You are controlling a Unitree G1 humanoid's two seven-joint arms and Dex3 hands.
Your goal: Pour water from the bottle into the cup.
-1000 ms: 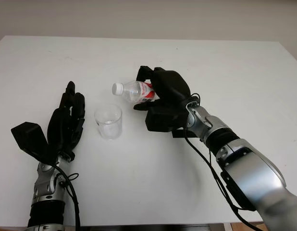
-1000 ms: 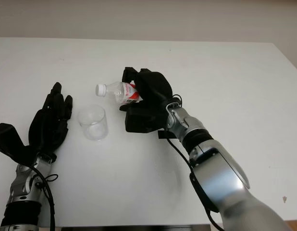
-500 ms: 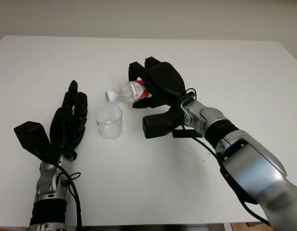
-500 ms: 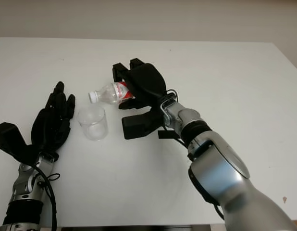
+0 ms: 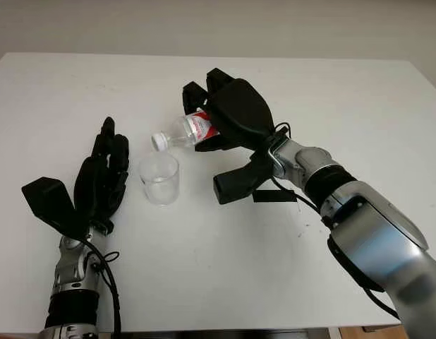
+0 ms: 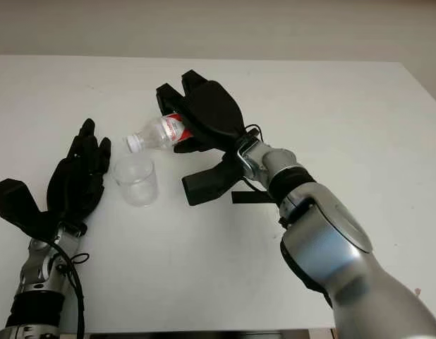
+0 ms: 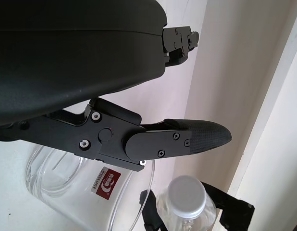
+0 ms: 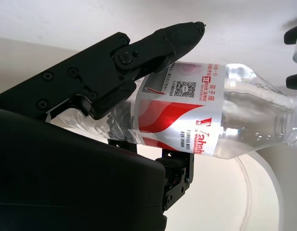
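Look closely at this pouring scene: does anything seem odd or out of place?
Yes. The right hand tilts the bottle neck-down over the cup, yet its white cap is on, so no water can flow. The left hand, open, is beside the cup.

One water bottle [image 5: 192, 130] with a red-and-white label and a white cap is present, clasped in the right hand [image 5: 235, 120] and tilted cap-down. One clear plastic cup [image 5: 159, 179] stands on the counter [image 5: 359, 99], just beside the left hand [image 5: 101, 180] and below the bottle's cap. Two black hands are counted: the right one closed around the bottle, the left one open next to the cup. One white counter carries the cup. That makes one bottle, one cup, two hands.
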